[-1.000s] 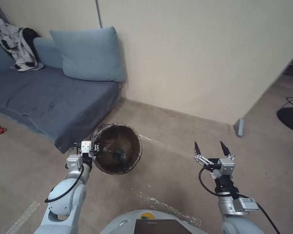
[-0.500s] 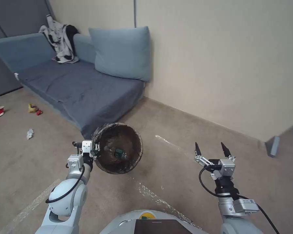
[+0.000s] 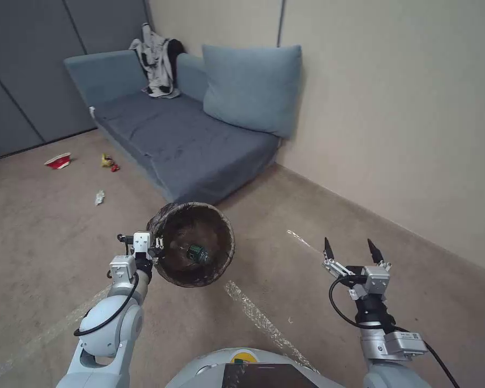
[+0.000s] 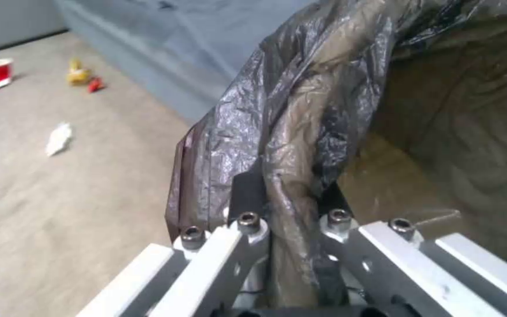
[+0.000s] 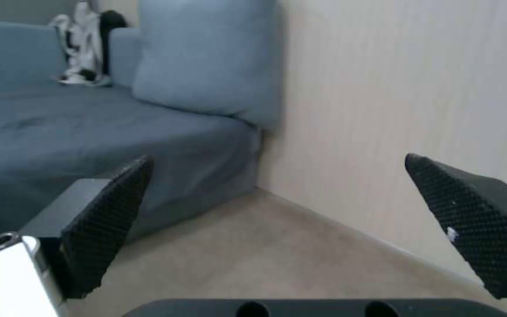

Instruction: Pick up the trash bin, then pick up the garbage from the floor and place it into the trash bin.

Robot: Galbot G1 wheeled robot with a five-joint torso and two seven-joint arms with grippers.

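The left gripper (image 3: 157, 249) is clamped on the bagged rim of the bin (image 3: 191, 250), holding it above the carpet (image 3: 48, 253), a bottle (image 3: 195, 253) inside. The right gripper (image 3: 352, 249) hangs empty, fingers apart. A red cup (image 3: 58, 160), yellow wrapper (image 3: 107, 160) and tissue (image 3: 99, 197) lie near the sofa (image 3: 178, 134).

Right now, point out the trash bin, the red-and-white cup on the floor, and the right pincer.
trash bin (image 3: 196, 280), head view, on the bag-covered outer wall below the opening.
red-and-white cup (image 3: 58, 160), head view, on its crushed red side.
right pincer (image 3: 351, 249), head view, midway between its two open black fingertips.
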